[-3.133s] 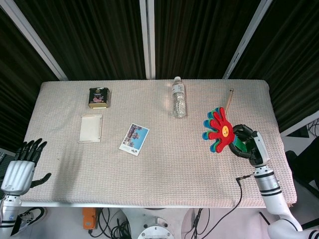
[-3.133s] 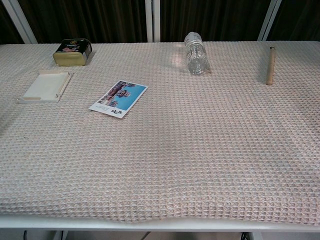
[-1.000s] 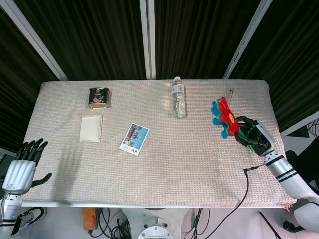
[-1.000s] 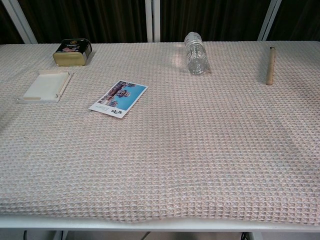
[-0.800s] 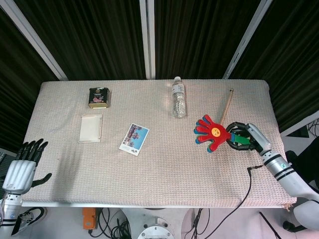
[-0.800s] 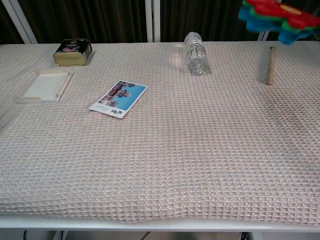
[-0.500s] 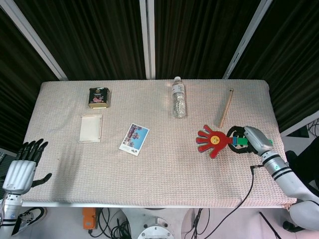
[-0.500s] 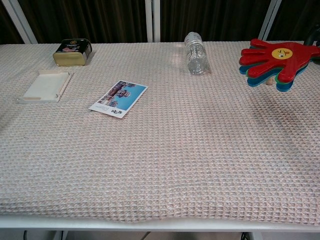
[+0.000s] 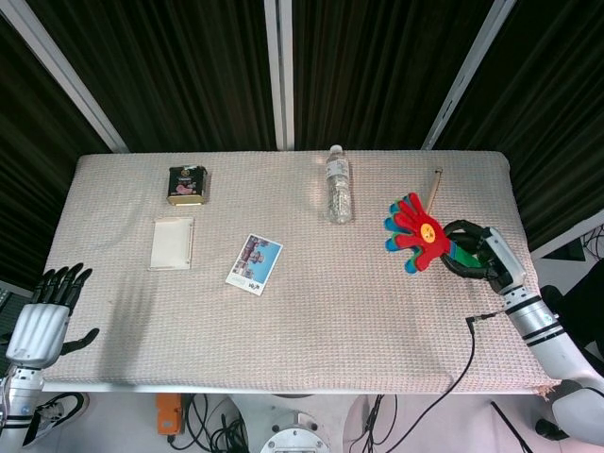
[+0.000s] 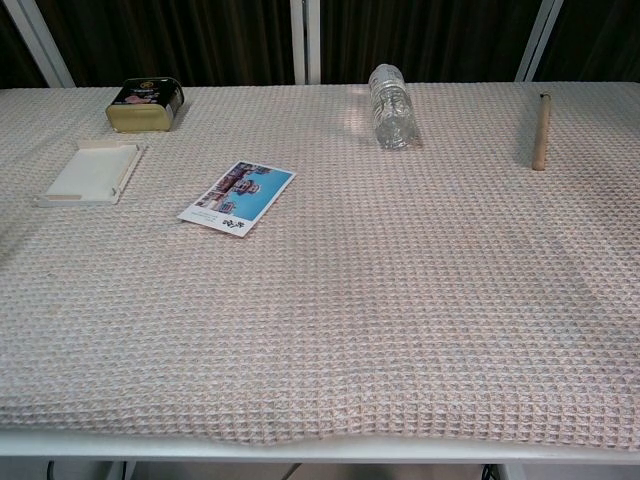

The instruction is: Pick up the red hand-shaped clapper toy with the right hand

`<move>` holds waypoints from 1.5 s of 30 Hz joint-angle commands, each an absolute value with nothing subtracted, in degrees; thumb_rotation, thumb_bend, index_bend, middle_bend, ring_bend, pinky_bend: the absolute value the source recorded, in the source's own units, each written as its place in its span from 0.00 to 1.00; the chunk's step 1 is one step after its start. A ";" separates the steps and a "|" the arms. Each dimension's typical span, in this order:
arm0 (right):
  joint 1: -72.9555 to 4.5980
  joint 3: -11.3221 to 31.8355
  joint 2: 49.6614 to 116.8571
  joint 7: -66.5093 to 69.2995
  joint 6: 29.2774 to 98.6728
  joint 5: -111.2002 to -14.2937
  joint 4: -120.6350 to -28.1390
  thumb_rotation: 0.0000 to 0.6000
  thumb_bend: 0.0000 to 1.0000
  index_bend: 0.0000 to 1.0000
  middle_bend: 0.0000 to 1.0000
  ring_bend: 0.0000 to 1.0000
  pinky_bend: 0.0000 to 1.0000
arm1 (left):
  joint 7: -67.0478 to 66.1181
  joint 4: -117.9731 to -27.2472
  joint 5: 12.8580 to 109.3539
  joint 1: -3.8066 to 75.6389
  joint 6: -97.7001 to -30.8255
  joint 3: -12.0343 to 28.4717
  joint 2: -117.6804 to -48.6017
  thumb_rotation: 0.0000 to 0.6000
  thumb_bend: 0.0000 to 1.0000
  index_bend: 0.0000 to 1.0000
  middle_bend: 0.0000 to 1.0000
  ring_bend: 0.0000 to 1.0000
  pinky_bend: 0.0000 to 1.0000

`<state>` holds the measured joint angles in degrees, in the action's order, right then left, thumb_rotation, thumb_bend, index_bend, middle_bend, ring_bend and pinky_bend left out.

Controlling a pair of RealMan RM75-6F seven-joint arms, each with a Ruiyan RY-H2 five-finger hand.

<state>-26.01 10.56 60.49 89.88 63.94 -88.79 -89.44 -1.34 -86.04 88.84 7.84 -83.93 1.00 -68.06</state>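
In the head view my right hand point(image 9: 477, 255) grips the green handle of the red hand-shaped clapper toy point(image 9: 415, 232) above the right side of the table. The toy's red palm, with blue and green layers behind it and a yellow face, tilts up to the left. The chest view shows neither the toy nor the right hand. My left hand point(image 9: 42, 316) hangs off the table's front left corner with its fingers apart and nothing in it.
A clear water bottle point(image 9: 338, 184) lies at the back centre. A wooden stick point(image 9: 430, 192) lies just behind the toy. A dark tin point(image 9: 187, 184), a white tray point(image 9: 173, 243) and a picture card point(image 9: 255, 263) lie on the left half of the woven cloth point(image 9: 311, 321).
The right hand has turned the clapper a little: it was visible in the chest view, and now it is out of that view.
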 commanded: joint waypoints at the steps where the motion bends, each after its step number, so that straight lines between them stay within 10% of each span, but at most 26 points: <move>1: -24.15 7.88 63.57 127.01 79.18 -99.81 -79.82 1.00 0.55 0.93 0.79 0.69 0.93 | -1.34 -86.04 88.88 7.85 -83.96 1.00 -68.05 1.00 0.16 0.01 0.00 0.00 0.01; 12: -28.86 2.71 65.35 121.72 77.04 -103.49 -74.49 1.00 0.55 0.93 0.79 0.69 0.93 | -0.85 -85.68 88.69 7.66 -84.10 0.98 -68.11 1.00 0.16 0.01 0.00 0.00 0.01; 29: -28.24 6.05 63.78 20.71 57.90 -77.53 -92.52 1.00 0.58 0.93 0.79 0.69 0.93 | -1.21 -86.13 88.66 7.64 -83.83 0.81 -67.82 1.00 0.16 0.01 0.00 0.00 0.01; 45: -26.63 9.28 76.24 27.83 63.38 -76.49 -88.33 1.00 0.53 0.92 0.80 0.69 0.93 | -1.04 -85.80 88.64 7.78 -83.55 0.79 -68.07 1.00 0.16 0.01 0.00 0.00 0.00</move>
